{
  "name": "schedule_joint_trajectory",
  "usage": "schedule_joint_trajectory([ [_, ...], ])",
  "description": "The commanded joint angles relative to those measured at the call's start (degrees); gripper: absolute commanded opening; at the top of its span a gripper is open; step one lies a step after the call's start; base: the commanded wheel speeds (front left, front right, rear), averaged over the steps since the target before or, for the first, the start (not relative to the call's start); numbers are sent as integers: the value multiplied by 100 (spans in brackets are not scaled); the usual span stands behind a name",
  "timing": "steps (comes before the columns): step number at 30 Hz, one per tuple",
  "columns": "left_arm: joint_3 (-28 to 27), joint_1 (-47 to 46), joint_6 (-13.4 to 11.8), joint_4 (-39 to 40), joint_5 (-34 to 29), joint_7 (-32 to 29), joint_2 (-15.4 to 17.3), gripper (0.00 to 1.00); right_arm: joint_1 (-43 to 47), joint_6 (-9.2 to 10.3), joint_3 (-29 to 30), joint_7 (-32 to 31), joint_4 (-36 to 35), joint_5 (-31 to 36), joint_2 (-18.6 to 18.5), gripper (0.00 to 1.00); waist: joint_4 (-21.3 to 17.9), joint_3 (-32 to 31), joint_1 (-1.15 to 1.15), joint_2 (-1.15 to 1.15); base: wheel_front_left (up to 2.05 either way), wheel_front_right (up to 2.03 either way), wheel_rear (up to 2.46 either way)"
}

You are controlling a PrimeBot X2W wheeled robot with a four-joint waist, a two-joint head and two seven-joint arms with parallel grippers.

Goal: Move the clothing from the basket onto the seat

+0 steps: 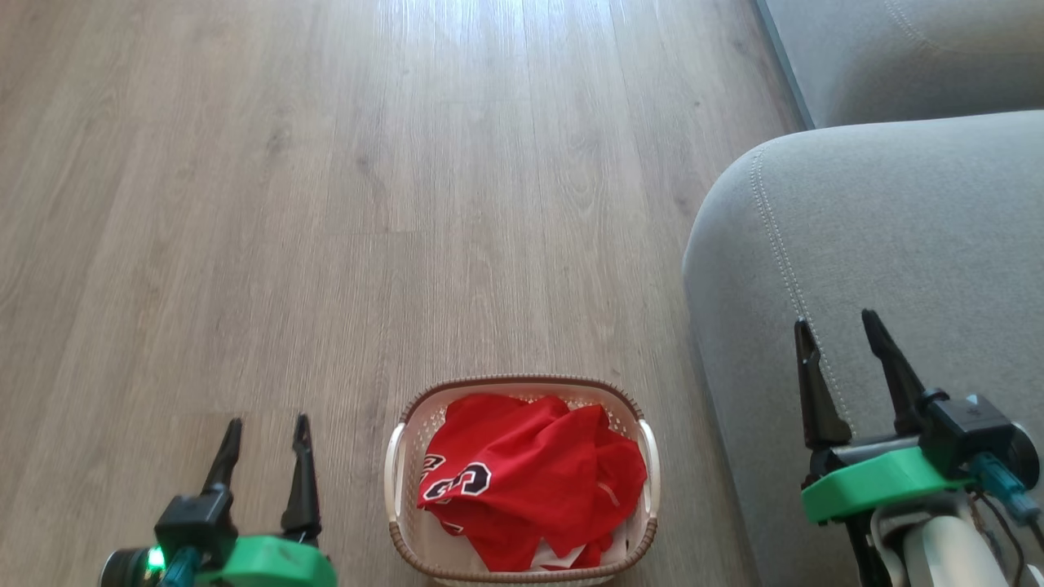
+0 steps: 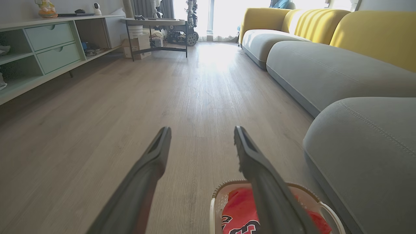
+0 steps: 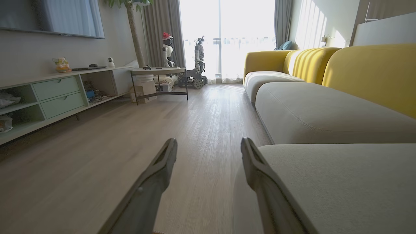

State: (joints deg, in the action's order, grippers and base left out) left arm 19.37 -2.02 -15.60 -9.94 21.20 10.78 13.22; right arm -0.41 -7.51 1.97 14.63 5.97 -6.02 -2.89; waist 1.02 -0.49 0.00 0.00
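The clothing (image 1: 530, 473) is lying bunched in the basket (image 1: 398, 465) at the bottom centre of the frame, beside the seat (image 1: 897, 244) filling the right. The left gripper (image 1: 263, 465) and right gripper (image 1: 848, 367) are hanging wide and empty, likely readying a reach.

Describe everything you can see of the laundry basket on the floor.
The laundry basket is rectangular with rounded corners: cream perforated plastic walls, a brown woven-look rim, a white handle on each side. It stands upright on the wooden floor, apart from the grey sofa, with a crumpled red jersey inside.
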Motion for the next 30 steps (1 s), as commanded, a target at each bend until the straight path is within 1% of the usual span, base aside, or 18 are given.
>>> schedule_joint_trajectory([
  [1, -245, -137, -45, 211, 16, 69, 153, 100, -118, 2, -135, 37, -155, 26, 2, 100, -2, -5, 0, 0, 0, 0, 0],
  [4, -313, 7, -94, 244, 64, 139, 154, 100, -65, 2, -123, 37, -93, 17, 2, 100, -6, -30, 0, 0, 0, 0, 0],
  [10, -347, 174, -112, 278, 104, 227, 150, 100, 13, 2, -82, 37, -39, 12, 2, 100, 15, -67, 0, 0, 0, 0, 0],
  [30, -295, 249, -156, 259, 181, 206, 170, 100, 26, 2, -112, 37, -26, -3, 2, 100, 39, -113, 0, 0, 0, 0, 0],
])
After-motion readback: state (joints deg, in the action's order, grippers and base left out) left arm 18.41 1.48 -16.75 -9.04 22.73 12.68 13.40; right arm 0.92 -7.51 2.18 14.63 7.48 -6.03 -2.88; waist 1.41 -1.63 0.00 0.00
